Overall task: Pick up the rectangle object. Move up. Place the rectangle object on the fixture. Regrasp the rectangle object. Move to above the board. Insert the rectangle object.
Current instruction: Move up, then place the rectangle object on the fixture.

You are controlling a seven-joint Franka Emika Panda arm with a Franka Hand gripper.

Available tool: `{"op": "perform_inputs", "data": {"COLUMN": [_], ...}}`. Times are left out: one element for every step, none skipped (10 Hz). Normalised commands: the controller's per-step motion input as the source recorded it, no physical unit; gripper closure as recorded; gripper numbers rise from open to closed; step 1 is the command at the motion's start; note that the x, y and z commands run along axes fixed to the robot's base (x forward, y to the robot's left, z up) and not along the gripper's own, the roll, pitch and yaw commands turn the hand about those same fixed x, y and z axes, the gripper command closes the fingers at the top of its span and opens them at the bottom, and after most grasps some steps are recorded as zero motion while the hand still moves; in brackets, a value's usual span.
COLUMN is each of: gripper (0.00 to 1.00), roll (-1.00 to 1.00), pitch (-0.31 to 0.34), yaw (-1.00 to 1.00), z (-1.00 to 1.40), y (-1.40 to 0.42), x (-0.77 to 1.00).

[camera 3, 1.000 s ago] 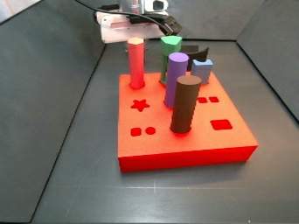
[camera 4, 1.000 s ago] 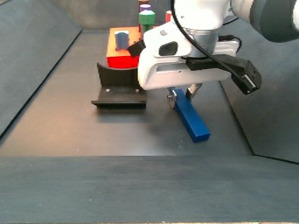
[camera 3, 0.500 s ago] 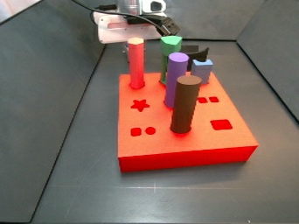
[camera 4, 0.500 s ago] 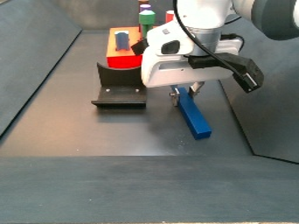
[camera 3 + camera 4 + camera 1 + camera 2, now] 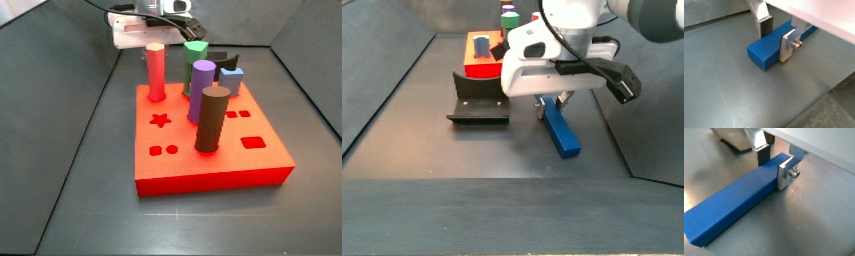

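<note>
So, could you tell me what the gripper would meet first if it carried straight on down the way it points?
The rectangle object. The gripper points down at the floor with its fingers on either side of the bar, so the bar lies between them; the pads are closed on it.

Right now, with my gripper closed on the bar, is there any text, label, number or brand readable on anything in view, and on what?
None: no readable text shows in any view.
The rectangle object: plain blue faces, no marking.
The board: only cut-out shapes, no print.
The fixture: plain dark surface.
The gripper, astride the bar on the floor: bare silver fingers, a screw, no lettering.
</note>
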Motion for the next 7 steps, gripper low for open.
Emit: {"op": "perform_inputs", "data": {"gripper": [1.0, 1.0, 1.0, 1.0, 1.0, 1.0, 1.0], "roll": [0.01, -0.01, -0.01, -0.02, -0.02, 0.0, 0.0], "pitch": [0.018, 0.045, 0.047, 0.043, 0.034, 0.0, -0.003], "yaw": [0.03, 0.03, 0.03, 0.02, 0.02, 0.0, 0.0], "z": [0.8, 0.65, 0.56, 0.37, 0.21, 1.0, 1.0], "y": [0.07, 0.04, 0.03, 0.02, 0.01, 0.0, 0.0], "x": [-0.04, -0.04, -0.03, -0.03, -0.02, 0.0, 0.0]}}
